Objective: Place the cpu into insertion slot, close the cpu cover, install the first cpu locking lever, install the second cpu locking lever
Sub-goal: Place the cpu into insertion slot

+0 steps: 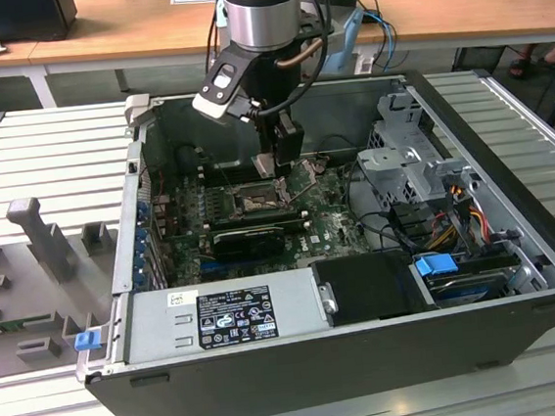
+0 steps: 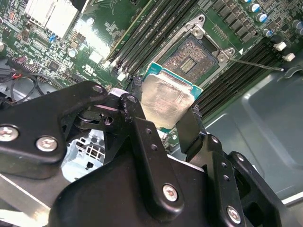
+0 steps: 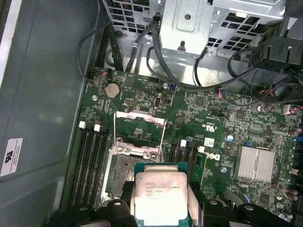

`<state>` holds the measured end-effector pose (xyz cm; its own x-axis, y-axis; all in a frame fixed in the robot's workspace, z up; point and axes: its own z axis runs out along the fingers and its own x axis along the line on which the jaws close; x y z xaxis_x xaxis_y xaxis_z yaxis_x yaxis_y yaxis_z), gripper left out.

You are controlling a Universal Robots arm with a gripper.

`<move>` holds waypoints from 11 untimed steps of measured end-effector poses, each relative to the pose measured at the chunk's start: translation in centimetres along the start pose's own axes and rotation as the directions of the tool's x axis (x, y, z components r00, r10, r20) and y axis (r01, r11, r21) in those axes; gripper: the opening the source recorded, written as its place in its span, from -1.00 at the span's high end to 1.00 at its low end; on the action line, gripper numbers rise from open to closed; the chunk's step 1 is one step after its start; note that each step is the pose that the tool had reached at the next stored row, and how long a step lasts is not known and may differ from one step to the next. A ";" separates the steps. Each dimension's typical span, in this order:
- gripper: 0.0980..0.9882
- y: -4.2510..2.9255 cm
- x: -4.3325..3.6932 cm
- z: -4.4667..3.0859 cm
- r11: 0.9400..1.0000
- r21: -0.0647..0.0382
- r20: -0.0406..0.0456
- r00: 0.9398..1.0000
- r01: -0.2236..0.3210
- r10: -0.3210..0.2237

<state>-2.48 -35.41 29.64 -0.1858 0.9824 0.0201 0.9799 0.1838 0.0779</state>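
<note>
My gripper (image 1: 281,160) hangs inside the open computer case, shut on the cpu (image 2: 166,101). The cpu is a flat square chip with a pale silver face, held by its two opposite edges between the black fingers (image 2: 137,120). In the first wrist view the cpu (image 3: 161,196) hovers just beside and above the insertion slot (image 3: 122,177), partly overlapping its edge. The slot (image 2: 191,54) lies bare, its brownish contact field showing. The cpu cover (image 3: 140,125) stands tilted open at the slot's far side, with thin wire levers (image 3: 163,137) raised along it.
Black memory slots (image 3: 90,161) flank the socket on the green motherboard (image 3: 213,118). A silver heatsink (image 3: 255,165) sits nearby. The case holds a power supply (image 1: 219,317), a metal drive cage (image 1: 410,156) and bundled cables (image 1: 454,201). The grey case wall (image 3: 42,94) is close.
</note>
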 end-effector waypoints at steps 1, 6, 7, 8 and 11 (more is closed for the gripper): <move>0.02 0.00 0.00 0.01 1.000 0.000 0.000 1.000 -0.001 0.001; 0.02 0.00 0.00 0.03 1.000 0.000 0.000 1.000 -0.006 0.006; 0.02 0.00 0.00 0.04 1.000 0.000 0.000 1.000 -0.007 0.007; 0.02 -0.01 0.00 0.05 1.000 0.000 0.000 1.000 -0.008 0.008; 0.02 -0.01 0.00 0.08 1.000 0.000 0.001 1.000 -0.011 0.011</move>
<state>-2.48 -35.42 29.56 -0.1751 0.9843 0.0203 0.9818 0.1730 0.0780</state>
